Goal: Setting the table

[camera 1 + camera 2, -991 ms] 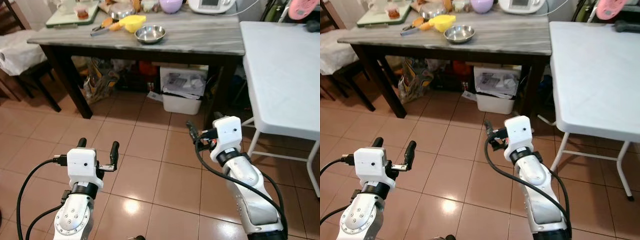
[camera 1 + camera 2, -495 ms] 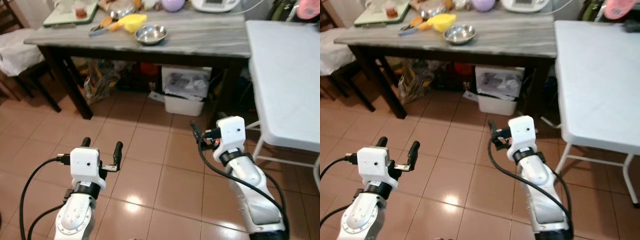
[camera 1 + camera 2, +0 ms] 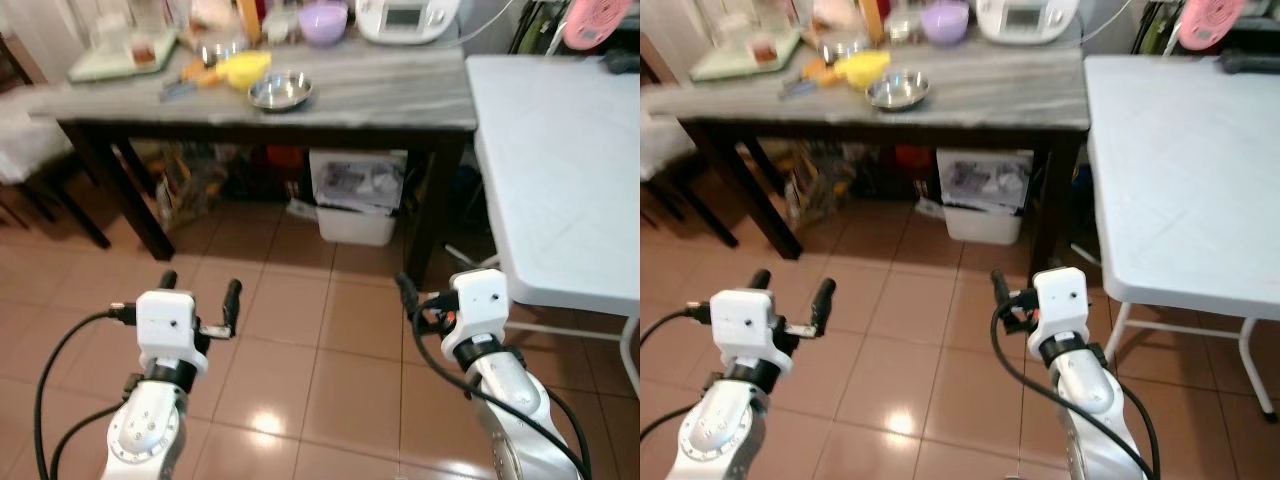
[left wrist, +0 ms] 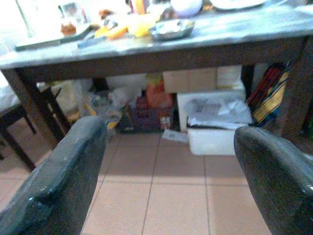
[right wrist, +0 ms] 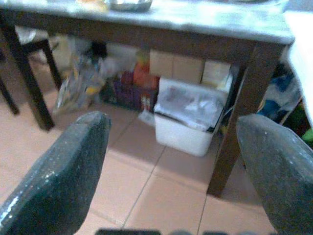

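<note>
Silver arms — white wrists, black cables, fingers.

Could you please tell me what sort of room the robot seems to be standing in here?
Most likely a home kitchen or dining area: a grey table holds a steel bowl, a purple bowl and a white cooker, and the floor is tiled.

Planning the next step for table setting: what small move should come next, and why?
Probably keep walking toward the dark-legged grey marble-top table. The round steel bowl on it sits well beyond both grippers: left gripper and right gripper are open, empty and at about table height over the tiled floor, so nothing seems within reach yet.
</note>
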Controlling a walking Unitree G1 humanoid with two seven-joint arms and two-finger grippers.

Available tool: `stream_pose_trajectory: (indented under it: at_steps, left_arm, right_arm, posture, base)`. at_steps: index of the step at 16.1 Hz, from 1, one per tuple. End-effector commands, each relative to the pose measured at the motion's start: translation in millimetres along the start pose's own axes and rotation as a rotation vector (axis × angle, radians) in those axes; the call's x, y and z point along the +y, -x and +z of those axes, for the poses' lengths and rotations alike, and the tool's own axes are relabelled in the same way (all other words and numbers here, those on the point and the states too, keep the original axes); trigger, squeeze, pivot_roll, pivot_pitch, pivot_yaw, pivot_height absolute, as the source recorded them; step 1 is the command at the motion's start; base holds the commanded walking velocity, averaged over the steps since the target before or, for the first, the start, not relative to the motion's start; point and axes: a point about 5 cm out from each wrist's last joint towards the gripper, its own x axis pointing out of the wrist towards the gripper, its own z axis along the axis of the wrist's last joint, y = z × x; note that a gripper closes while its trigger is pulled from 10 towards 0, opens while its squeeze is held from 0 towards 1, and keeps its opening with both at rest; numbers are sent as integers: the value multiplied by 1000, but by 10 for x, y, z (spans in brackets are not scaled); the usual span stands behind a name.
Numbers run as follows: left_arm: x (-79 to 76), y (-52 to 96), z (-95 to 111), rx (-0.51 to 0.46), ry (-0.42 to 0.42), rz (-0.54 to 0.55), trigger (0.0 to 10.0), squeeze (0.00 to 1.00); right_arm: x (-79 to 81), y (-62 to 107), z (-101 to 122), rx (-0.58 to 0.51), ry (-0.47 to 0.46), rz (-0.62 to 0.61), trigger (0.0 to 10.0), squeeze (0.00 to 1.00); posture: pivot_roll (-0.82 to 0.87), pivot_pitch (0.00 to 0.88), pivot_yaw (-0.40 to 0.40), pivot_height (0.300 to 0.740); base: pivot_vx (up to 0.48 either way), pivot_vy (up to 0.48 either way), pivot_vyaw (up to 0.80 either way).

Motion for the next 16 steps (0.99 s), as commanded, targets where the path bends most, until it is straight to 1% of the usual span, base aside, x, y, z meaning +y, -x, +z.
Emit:
stream_pose_trajectory:
  at_steps: [1, 5, 9, 13, 16]
  left_arm:
    - [20, -7, -12, 9, 6, -3, 10000, 0]
    - [18, -25, -15, 3, 4, -8, 10000, 0]
    - [32, -20, -58, 29, -11, 25, 10000, 0]
    - [46, 7, -85, 52, -22, 55, 10000, 0]
    - [26, 32, -94, 62, -37, 59, 10000, 0]
  right_arm:
    - [-6, 23, 30, -12, 13, 2, 10000, 0]
    - [18, -27, 78, -32, 18, 6, 10000, 0]
    - [17, -73, 100, -35, 15, 8, 10000, 0]
    - [40, -111, 103, -34, 16, 25, 10000, 0]
    - [42, -144, 118, -38, 20, 32, 10000, 0]
  posture:
    - [-142, 153, 82, 740]
    - [-145, 134, 88, 740]
    - [-141, 140, 83, 740]
    - [-127, 146, 74, 740]
    - [-119, 154, 68, 740]
  base:
    - [0, 0, 0]
    - [0, 0, 0]
    - [0, 0, 0]
    - [0, 0, -634]
    - [0, 0, 0]
